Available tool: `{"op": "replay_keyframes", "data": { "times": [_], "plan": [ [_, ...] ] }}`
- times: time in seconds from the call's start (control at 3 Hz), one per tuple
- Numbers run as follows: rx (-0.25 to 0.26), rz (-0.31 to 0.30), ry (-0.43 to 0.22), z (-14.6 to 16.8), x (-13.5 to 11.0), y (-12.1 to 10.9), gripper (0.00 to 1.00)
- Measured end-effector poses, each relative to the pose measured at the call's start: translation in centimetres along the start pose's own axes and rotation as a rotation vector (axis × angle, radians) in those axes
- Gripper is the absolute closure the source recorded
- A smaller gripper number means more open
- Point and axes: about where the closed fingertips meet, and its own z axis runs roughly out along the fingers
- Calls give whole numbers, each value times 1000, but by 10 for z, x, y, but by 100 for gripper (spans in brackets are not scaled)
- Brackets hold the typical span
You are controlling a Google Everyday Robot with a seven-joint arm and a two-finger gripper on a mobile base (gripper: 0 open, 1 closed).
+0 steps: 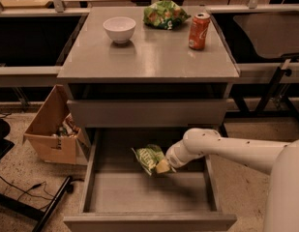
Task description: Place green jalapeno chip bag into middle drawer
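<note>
The green jalapeno chip bag [148, 158] is light green with pale print. It hangs tilted inside the open middle drawer [149, 221], just above the drawer floor toward its back. My gripper [163, 166] reaches in from the right on a white arm and is opening at the bag's right end. The drawer is pulled out wide, with low grey walls and a flat floor.
On the cabinet top stand a white bowl [119, 29], a darker green bag with orange-red print [165, 14] and a red soda can [199, 31]. A plain grey drawer front [147, 113] sits above the open drawer. A cardboard box [54, 129] stands at the left.
</note>
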Motion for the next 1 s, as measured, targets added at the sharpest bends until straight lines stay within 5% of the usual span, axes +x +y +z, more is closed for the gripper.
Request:
{"op": "replay_keyframes", "data": {
  "times": [0.33,1.0],
  "plan": [
    [0,0,0,0,0,0,6],
    [-32,-25,10,-3,-7,13,0]
  ]
}}
